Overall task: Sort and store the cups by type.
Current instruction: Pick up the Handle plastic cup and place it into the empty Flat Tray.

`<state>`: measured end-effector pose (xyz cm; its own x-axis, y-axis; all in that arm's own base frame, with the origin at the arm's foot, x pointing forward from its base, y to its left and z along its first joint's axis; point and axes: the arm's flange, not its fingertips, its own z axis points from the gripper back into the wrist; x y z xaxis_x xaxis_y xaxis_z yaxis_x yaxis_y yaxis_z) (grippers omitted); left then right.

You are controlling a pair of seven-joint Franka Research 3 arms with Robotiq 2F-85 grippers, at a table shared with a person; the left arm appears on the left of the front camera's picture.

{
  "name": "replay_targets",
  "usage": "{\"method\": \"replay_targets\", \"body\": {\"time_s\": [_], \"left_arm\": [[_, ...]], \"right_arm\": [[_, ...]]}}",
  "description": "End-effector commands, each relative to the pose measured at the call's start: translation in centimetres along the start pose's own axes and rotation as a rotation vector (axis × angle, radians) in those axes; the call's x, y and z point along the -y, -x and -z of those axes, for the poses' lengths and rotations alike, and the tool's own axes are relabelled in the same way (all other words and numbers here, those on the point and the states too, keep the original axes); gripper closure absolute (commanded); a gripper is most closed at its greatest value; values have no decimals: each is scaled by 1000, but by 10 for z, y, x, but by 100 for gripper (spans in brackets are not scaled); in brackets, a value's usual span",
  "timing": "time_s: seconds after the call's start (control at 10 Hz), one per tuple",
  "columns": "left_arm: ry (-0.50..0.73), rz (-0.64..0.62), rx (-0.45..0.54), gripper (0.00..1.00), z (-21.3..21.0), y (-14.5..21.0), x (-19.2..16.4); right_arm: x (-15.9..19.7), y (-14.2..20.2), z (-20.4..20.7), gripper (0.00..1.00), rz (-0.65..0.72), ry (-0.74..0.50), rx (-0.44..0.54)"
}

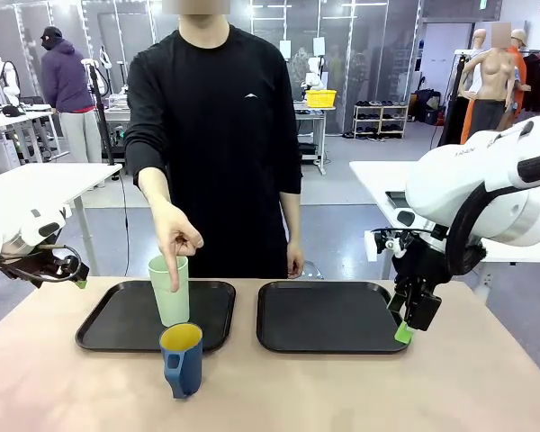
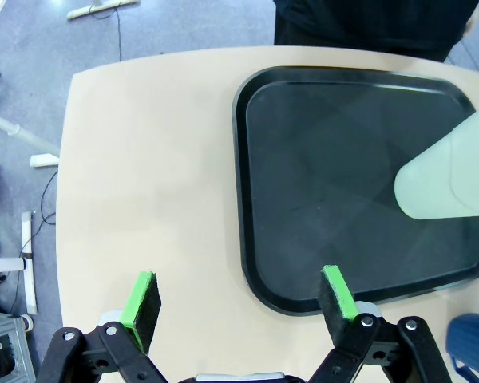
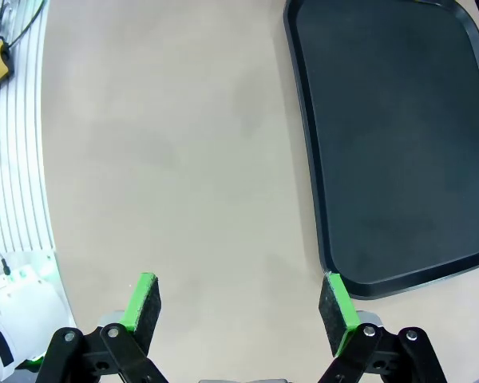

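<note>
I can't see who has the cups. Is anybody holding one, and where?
Nothing is held. The left gripper and right gripper have open, empty jaws. The person's hand points a finger at the green tumbler; the blue mug stands alone.

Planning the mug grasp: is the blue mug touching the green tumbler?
Apart. The left wrist view shows tray floor and rim between the green tumbler and the blue mug.
</note>
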<state>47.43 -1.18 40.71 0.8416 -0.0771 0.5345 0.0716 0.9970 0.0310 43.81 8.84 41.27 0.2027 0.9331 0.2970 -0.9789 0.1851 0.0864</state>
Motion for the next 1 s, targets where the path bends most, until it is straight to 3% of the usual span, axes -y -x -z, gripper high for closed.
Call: {"method": "replay_targets", "body": {"time_s": [0.0, 0.4, 0.7, 0.9], "left_arm": [[-4, 6, 1, 0, 0, -1, -1], [0, 0, 0, 0, 0, 0, 0], [-25, 385, -68, 0, -10, 21, -11], [47, 757, -171, 0, -22, 38, -9]], "right_arm": [[-2, 2, -1, 0, 5, 14, 6], [-2, 2, -1, 0, 5, 14, 6], [-2, 2, -1, 0, 5, 14, 6], [-2, 2, -1, 0, 5, 14, 6]]}}
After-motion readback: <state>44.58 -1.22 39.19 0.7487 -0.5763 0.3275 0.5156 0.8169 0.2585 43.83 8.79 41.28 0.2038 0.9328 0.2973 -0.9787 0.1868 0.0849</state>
